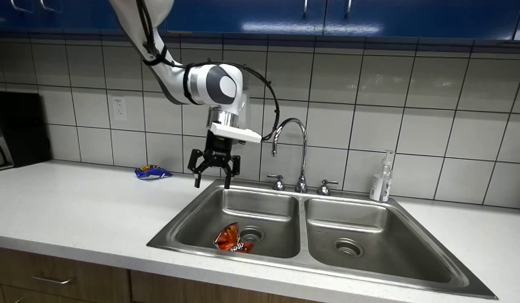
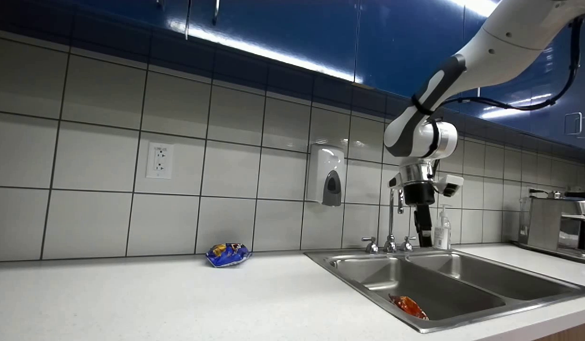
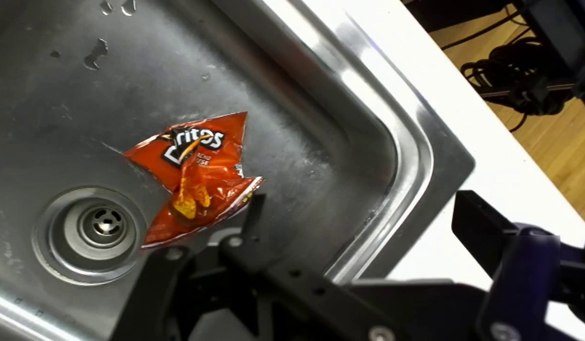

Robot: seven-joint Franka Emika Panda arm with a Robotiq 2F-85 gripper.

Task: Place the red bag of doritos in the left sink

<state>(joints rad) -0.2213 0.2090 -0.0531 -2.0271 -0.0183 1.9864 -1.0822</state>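
The red bag of doritos [image 1: 229, 239] lies crumpled on the floor of the left sink [image 1: 274, 240], beside the round drain. It shows in both exterior views [image 2: 409, 307], and its Doritos print faces up in the wrist view [image 3: 212, 161]. The left sink also shows in an exterior view [image 2: 444, 289] and fills much of the wrist view [image 3: 297, 199]. My gripper [image 1: 212, 185] is open and empty, high above the sink's back left corner and apart from the bag. Its spread fingers also show in the wrist view [image 3: 361, 208].
A blue snack bag [image 1: 152, 171] lies on the counter by the wall. The faucet [image 1: 303, 164] and its handles stand behind the sink, close to my gripper. A soap bottle [image 1: 382, 181] stands behind the right basin [image 1: 365, 231]. A dispenser [image 2: 325, 175] hangs on the wall.
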